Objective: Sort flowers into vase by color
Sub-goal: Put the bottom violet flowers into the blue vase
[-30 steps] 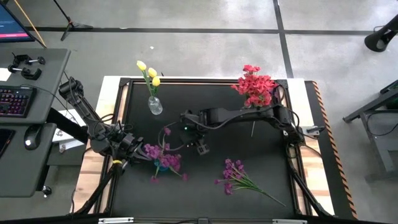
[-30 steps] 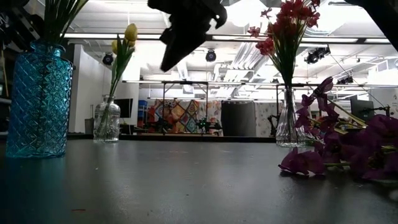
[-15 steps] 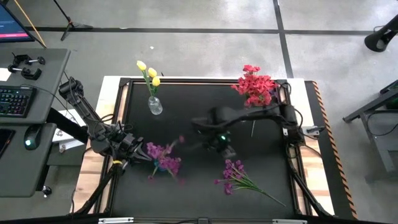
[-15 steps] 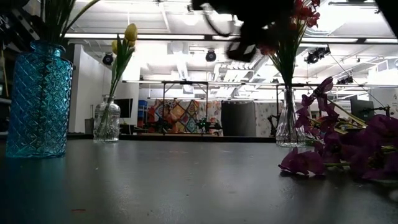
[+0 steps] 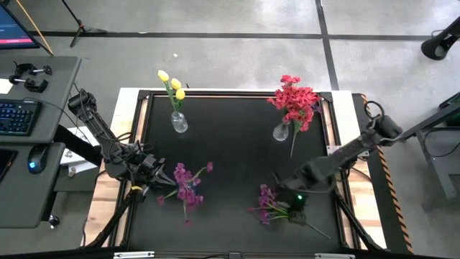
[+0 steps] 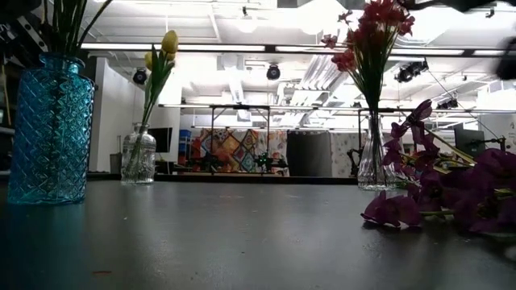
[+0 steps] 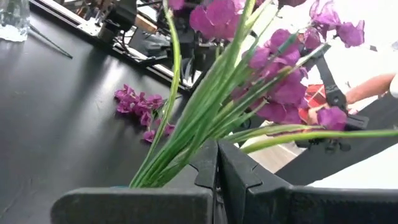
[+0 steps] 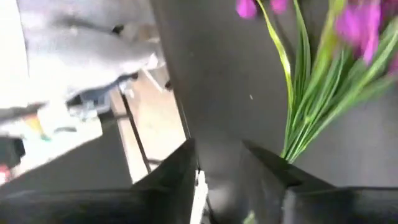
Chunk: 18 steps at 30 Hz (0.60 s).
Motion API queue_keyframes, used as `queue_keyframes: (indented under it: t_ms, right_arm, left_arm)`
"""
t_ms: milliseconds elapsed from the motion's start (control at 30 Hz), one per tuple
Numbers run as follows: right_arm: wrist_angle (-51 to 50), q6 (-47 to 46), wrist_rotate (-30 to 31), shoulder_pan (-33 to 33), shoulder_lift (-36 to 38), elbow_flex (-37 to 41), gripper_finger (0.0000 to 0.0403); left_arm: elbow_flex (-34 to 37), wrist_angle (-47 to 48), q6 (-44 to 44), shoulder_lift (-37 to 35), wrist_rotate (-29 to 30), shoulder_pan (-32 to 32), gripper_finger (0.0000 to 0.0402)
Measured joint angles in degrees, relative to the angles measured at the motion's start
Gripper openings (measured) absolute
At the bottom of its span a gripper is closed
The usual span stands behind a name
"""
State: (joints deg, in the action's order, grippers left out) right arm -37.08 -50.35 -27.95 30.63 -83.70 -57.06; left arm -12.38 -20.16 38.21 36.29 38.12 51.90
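From my station, nearest to me at the front right of the tabletop point(image 5: 230, 144), the right gripper point(image 5: 296, 208) hovers over the stem end of the loose purple flowers point(image 5: 272, 203) lying flat there; its wrist view shows the two fingers point(image 8: 177, 171) standing apart with a gap between them and nothing in that gap, the green stems point(image 8: 305, 118) fanning out just beyond. I judge this bunch light and floppy: thin stems that will bend and splay, blooms that crush or shed if pinched, so the hold belongs on the gathered stems low down, where they run together, not on the heads. To the left, the left gripper point(image 5: 152, 171) sits at the front left edge with its fingers point(image 7: 239, 174) pressed together, empty, just beside the blue vase point(image 6: 50, 129), which already carries a purple bunch point(image 5: 188, 181) whose stems lean out over it. That glass vase looks heavy enough to stand firm but is hard and breakable. Farther back, a small clear vase point(image 5: 179, 122) holds the yellow flowers point(image 5: 171, 83) at the rear left, and another clear vase point(image 5: 281, 132) holds the red-pink flowers point(image 5: 295, 99) at the rear right; both look light and tippable if a stem drags against them.
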Motion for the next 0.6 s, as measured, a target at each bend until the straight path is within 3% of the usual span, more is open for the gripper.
queue_keyframes:
  t_ms: [133,333,433,600]
  right_arm:
    - [5.30,-11.35,7.52,6.06,2.22,4.86,0.0176]
    - [2.01,-13.90,17.19,10.37,0.42,6.29,0.0277]
    - [-0.39,-13.87,19.07,11.09,-2.10,6.30,0.0296]
    - [1.33,-13.86,20.98,11.17,-6.80,6.30,0.0293]
  left_arm:
    - [0.00,0.00,0.12,0.00,0.34,0.00,0.0000]
    - [0.00,0.00,0.71,0.00,2.62,0.00,0.0000]
    - [0.00,-0.02,0.73,0.00,3.95,0.00,0.0000]
    - [0.00,-0.01,2.09,0.02,4.71,0.00,0.0000]
